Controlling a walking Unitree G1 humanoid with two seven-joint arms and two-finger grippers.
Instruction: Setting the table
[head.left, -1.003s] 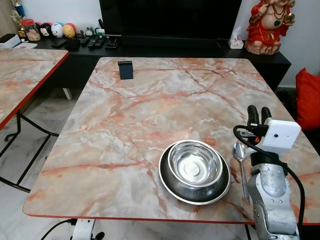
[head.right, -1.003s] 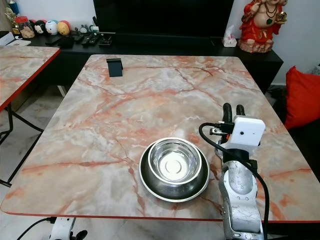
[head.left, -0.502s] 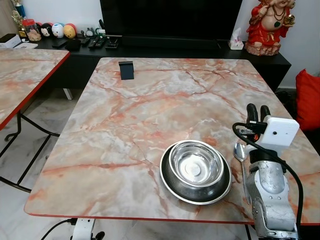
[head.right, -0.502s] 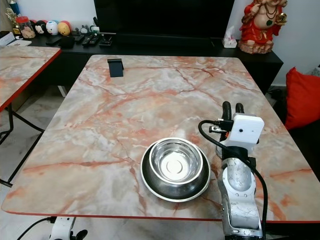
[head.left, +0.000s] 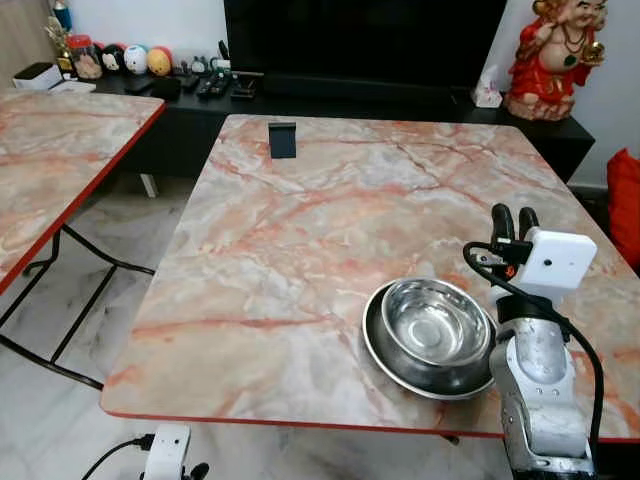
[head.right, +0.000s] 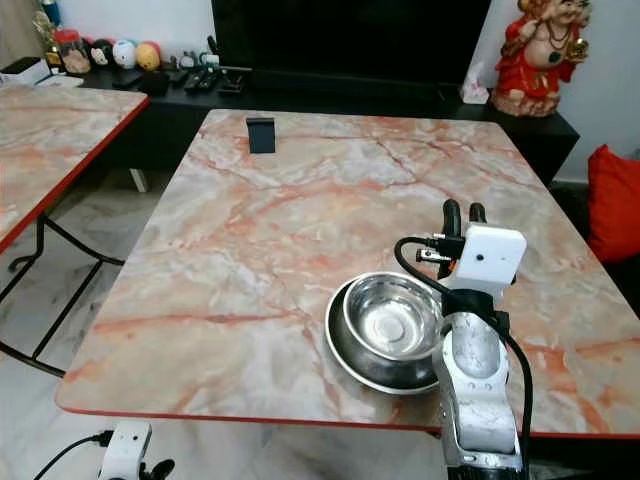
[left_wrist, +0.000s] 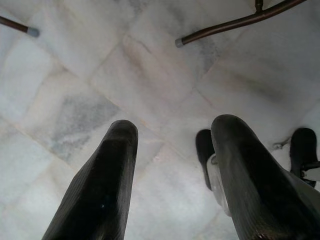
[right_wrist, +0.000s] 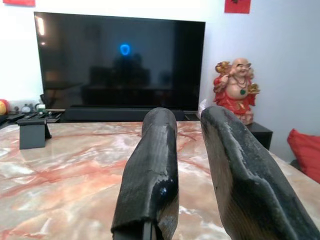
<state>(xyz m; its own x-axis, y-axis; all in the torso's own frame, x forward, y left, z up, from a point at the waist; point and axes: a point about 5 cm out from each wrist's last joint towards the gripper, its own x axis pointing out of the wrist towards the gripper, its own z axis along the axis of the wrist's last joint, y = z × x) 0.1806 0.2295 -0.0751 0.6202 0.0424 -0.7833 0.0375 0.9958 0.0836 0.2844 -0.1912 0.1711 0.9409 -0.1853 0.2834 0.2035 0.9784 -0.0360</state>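
We are in a home's living room. We see a television (right_wrist: 120, 62), a red figurine (head.left: 556, 58) and marble floor tiles (head.left: 60, 420).

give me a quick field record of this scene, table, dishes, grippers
table: marble-pattern top with red edge
dishes: steel bowl sitting in a steel plate, near the table's front right
right gripper: raised above the table beside the bowl, fingers apart, holding nothing
left gripper: hanging over the tiled floor, fingers apart, holding nothing
far edge: small black stand
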